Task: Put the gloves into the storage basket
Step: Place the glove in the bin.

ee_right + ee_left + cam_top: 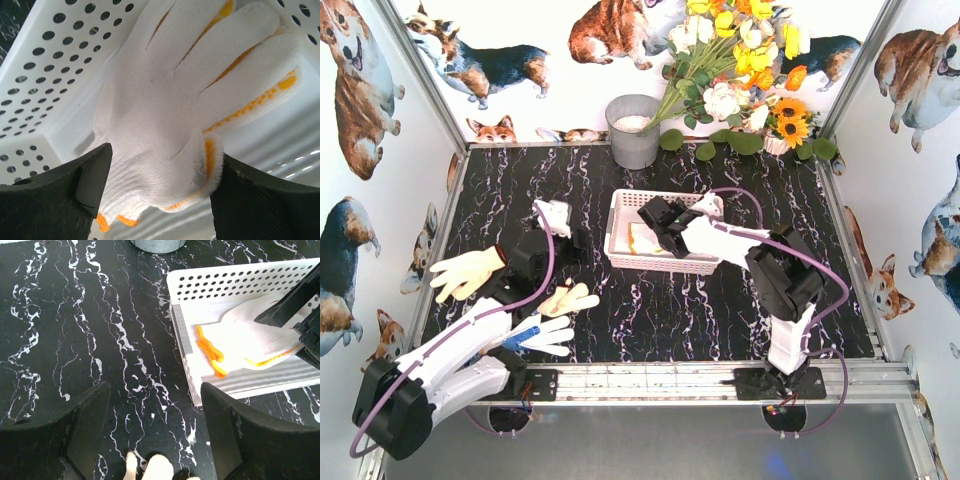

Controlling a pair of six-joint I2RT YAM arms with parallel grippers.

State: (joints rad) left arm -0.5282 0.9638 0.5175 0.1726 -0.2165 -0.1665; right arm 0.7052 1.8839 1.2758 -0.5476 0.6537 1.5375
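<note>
We see a black veined counter (pixel 670 310) and corgi-print walls (pixel 360 90); left tool (pixel 155 387) gapes empty, right tool (pixel 162 162) spread over a glove (pixel 165 90) in the storage basket (pixel 240 280).

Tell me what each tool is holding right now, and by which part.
Nothing. The right tool stands open around the glove lying in the basket; the left tool is open and empty above the table.

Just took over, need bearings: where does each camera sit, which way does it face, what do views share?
Top external: above and behind the bases, looking down at the table; left arm and right arm show.
Left wrist: low over the table, facing the storage basket; the open left gripper frames the bottom.
Right wrist: inside the basket, looking down at a glove; the open right gripper flanks it.
Shared: both wrist views show that glove.
</note>
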